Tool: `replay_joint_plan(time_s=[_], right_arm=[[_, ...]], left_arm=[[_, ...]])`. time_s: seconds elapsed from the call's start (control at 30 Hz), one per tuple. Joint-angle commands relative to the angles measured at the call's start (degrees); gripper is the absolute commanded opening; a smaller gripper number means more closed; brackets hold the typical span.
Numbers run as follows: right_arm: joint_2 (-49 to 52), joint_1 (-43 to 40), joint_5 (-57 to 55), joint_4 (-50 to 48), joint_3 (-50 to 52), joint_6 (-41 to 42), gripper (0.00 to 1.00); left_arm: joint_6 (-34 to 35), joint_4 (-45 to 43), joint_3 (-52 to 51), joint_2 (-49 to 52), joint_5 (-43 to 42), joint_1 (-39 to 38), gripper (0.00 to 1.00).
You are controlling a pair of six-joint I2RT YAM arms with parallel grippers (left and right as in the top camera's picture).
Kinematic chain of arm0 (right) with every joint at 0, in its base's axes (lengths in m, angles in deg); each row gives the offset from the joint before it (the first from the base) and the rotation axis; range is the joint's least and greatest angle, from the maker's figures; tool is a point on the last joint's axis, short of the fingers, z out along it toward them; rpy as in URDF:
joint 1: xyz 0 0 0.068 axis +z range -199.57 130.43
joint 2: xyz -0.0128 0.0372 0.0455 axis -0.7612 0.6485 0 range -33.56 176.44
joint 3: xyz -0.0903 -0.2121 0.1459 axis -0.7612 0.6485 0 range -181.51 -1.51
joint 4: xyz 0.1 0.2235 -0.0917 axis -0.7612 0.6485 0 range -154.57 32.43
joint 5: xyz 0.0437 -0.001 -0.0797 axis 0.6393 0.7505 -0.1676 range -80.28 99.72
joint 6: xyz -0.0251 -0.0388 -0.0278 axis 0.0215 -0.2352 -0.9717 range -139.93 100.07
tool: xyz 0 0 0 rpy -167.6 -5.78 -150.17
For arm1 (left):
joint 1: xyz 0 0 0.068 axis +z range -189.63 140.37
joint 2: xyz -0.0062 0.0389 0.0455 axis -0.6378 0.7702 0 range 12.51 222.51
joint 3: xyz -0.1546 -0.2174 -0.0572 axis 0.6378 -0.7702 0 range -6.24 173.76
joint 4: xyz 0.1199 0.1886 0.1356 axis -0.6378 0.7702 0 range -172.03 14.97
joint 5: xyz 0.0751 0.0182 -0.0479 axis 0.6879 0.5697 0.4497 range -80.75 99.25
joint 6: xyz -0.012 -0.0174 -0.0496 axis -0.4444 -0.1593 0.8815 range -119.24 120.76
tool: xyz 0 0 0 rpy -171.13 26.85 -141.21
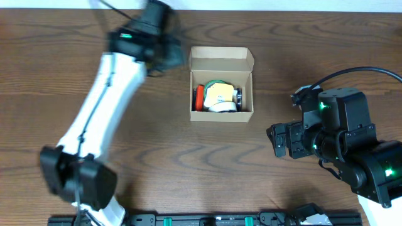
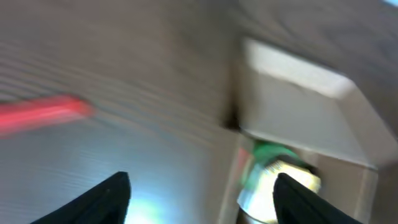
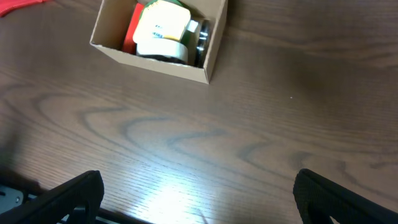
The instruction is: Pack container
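The container (image 1: 221,115) sits in the middle of the desk (image 1: 188,163), lid flap standing open on the far side and rolls (image 1: 218,97) crowded inside. The left tool (image 2: 202,193), released and empty, hangs just beside its far left corner, high enough that a careless sweep would pass over the box. The right tool (image 3: 199,196), also released, waits well apart on the right. The yellow label's print is too small to read.
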Motion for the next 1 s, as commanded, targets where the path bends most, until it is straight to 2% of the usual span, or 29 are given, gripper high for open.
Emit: replay_joint_plan(time_s=[0.0,0.07,0.17,0.23,0.5,0.73,0.97], right_arm=[[0.02,-0.44,0.17,0.09,0.0,-0.15,0.99],[0.02,-0.42,0.17,0.11,0.0,-0.17,0.99],[0.0,-0.44,0.17,0.09,0.0,-0.17,0.99],[0.02,-0.42,0.17,0.11,0.0,-0.17,0.99],[0.02,-0.44,0.17,0.09,0.0,-0.17,0.99],[0.02,-0.42,0.17,0.11,0.0,-0.17,0.99],[0.02,-0.42,0.17,0.11,0.0,-0.17,0.99]], left_arm=[[-17.53,1.64,0.68,0.07,6.67,4.37,0.76],[-28.04,2.97,0.55,0.31,6.62,6.88,0.78],[-40.28,3.93,0.0,0.7,6.45,10.08,0.81],[-46.07,4.13,-0.09,1.16,5.11,12.2,0.98],[-64.5,5.33,-0.26,2.93,2.1,18.16,0.95],[-72.63,9.22,-0.26,6.14,-4.37,23.39,0.95],[-74.55,9.86,-0.26,11.96,-3.85,25.29,0.95]])
